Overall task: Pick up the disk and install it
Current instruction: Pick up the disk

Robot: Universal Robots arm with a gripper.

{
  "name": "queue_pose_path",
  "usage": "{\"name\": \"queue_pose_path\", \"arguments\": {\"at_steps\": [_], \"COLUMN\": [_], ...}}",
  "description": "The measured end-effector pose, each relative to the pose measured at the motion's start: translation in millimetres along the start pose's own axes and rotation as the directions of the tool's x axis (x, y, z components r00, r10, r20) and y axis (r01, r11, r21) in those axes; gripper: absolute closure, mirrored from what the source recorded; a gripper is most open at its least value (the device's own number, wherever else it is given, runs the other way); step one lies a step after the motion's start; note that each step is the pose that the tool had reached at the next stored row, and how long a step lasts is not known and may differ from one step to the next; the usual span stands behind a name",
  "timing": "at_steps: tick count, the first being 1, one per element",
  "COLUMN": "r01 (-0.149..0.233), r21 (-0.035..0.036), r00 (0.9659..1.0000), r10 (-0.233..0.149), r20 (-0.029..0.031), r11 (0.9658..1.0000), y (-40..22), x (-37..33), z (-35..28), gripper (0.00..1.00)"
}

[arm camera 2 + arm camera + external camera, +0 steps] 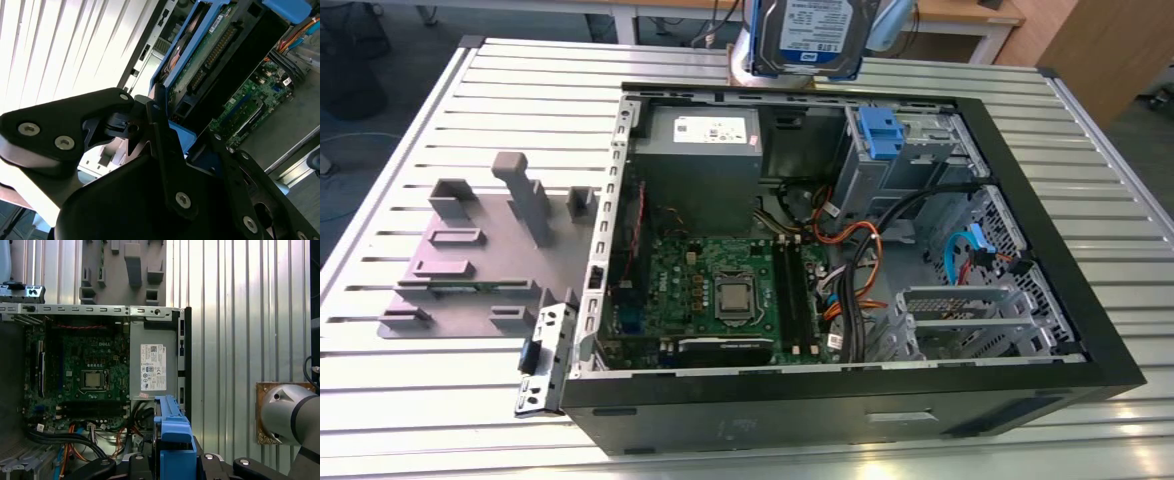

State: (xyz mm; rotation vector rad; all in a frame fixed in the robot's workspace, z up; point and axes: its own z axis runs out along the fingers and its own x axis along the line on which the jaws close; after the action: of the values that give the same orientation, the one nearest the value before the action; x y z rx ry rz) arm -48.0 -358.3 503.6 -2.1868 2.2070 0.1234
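1. Exterior view: the disk (pixel 811 35), silver with a white-and-blue label, hangs at twelve o'clock above the open computer case (pixel 1067 330) on the slatted worktop (pixel 480 120).
2. Second wrist view: the claw (pixel 165 135) clamps the disk's blue bracket (pixel 175 131); its green circuit board faces out.
3. Label print is too small to read.

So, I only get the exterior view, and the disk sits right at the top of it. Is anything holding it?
Observer: Yes. In the second wrist view the black pincer is clamped on the disk by its blue bracket.
Operator: What's on the face I can't see?
Observer: A green circuit board, in that same view.
Operator: And what's below it?
Observer: In the first wrist view the bracket hangs over the open case, near the power supply.
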Motion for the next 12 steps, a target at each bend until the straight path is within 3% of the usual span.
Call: {"name": "queue_pose_path", "arguments": {"at_steps": [12], "r01": [0.000], "r21": [0.0000], "r00": [1.0000], "r10": [0.000], "r20": [0.0000], "r11": [1.0000], "y": [-2.7], "x": [0.0], "z": [-0.1], "gripper": [0.63]}}
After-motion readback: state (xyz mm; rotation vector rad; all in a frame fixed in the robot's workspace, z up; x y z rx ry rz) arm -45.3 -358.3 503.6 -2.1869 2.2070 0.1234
